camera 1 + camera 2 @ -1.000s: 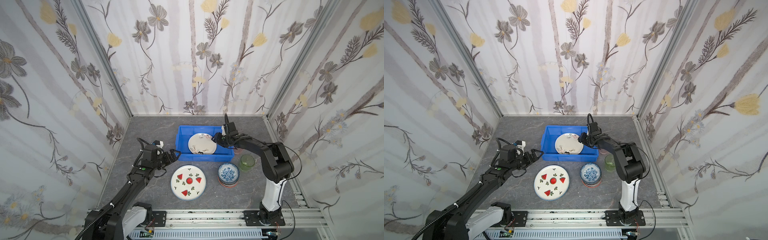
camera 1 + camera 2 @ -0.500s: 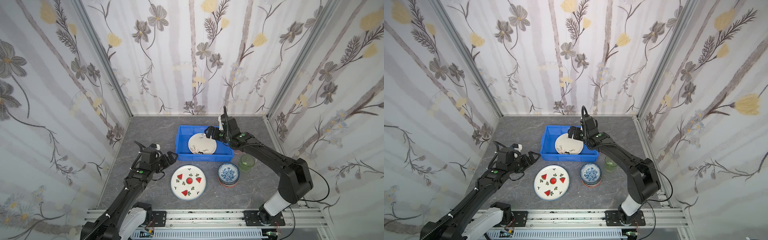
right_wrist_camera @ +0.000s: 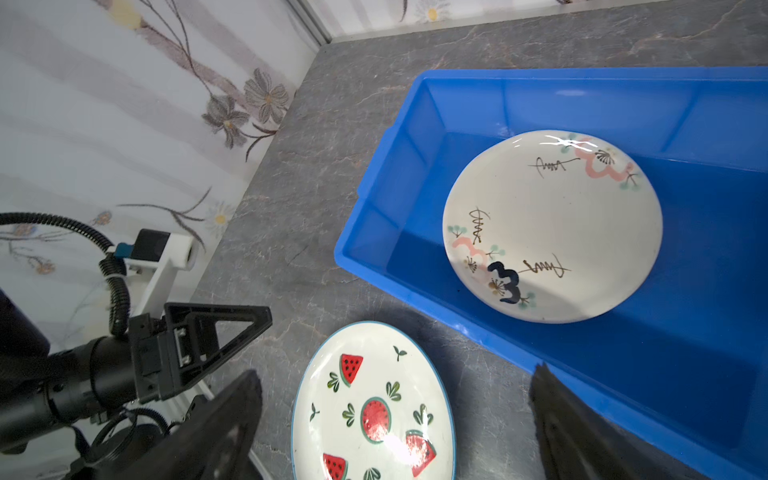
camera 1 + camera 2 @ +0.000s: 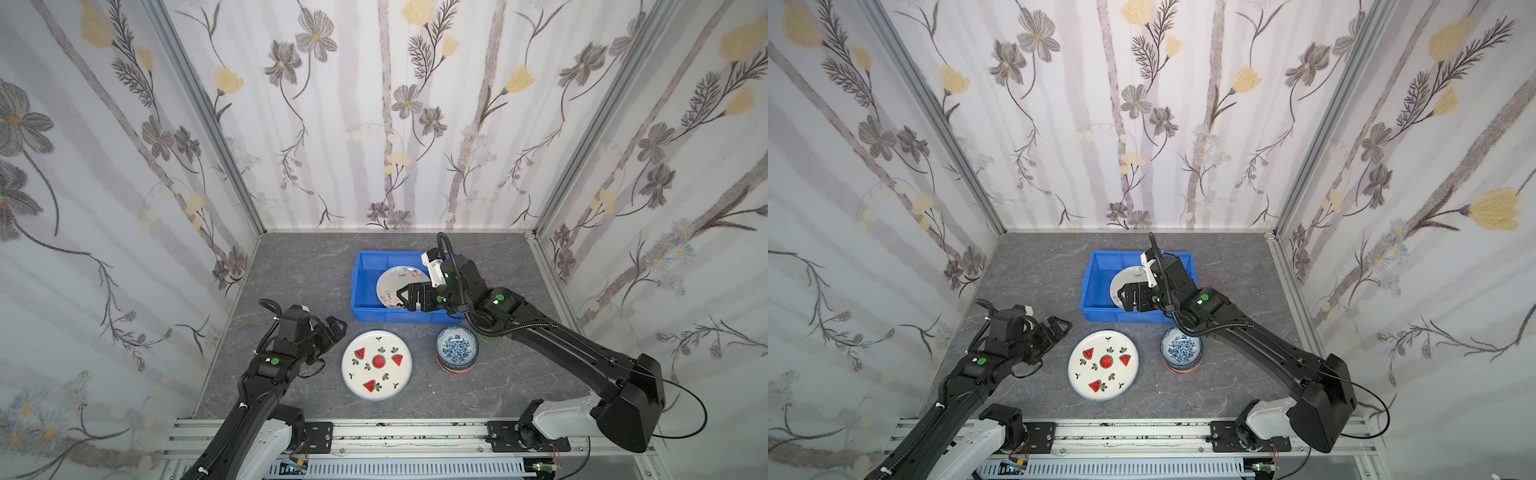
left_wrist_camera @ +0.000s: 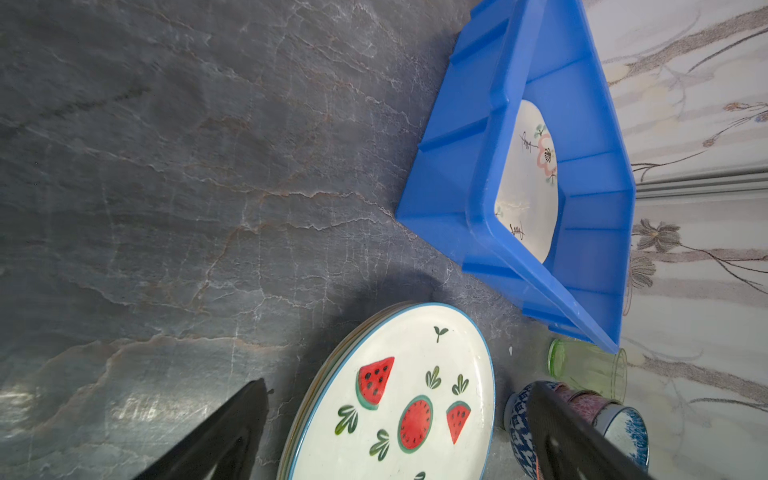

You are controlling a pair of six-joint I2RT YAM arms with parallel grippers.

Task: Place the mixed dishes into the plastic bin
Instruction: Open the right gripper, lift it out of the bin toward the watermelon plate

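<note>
The blue plastic bin (image 4: 362, 291) (image 4: 1096, 286) (image 5: 457, 166) (image 3: 409, 187) stands mid-table with a cream patterned plate (image 4: 392, 279) (image 4: 1128, 276) (image 5: 528, 195) (image 3: 552, 224) inside it. My right gripper (image 4: 409, 297) (image 4: 1128, 298) (image 3: 397, 372) hangs open and empty above the plate's near edge. In front of the bin, a watermelon-print plate (image 4: 377, 365) (image 4: 1104, 365) (image 5: 399, 399) (image 3: 374, 407) tops a plate stack. My left gripper (image 4: 337, 328) (image 4: 1059, 326) (image 5: 397, 385) is open, empty, just left of that stack. Stacked bowls, blue-white on top (image 4: 457, 347) (image 4: 1181, 347) (image 5: 519, 432), sit to its right.
A clear green tumbler (image 4: 491, 337) (image 5: 586, 365) stands right of the bowls, mostly under my right forearm in both top views. Flowered walls enclose the table on three sides. A metal rail (image 4: 374, 434) runs along the front edge.
My right gripper moved over the cream plate in the bin toward the bin's front wall. My left gripper drifted slightly toward the front.
</note>
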